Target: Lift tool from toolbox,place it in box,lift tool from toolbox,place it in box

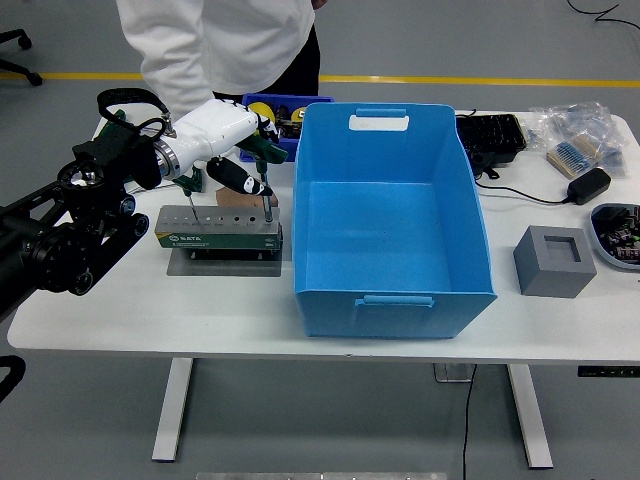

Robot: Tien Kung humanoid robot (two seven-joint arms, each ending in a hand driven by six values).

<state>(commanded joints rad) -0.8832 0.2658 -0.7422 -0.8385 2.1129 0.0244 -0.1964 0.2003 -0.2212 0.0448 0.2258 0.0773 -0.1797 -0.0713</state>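
Left robot hand (232, 135): I'm closing the white fingers round a green-handled tool (240, 180) above the toolbox.
Tool: shaft tip at the rightmost hole, near the rack's right end; I can't tell whether it's clear.
Toolbox (217, 230): green rack on the surface (150, 310), holes facing up so tools pull straight out.
Box (385, 215): blue, open-topped, just beside the rack; short carry.
Person (215, 45): white sleeve behind, at the far side.
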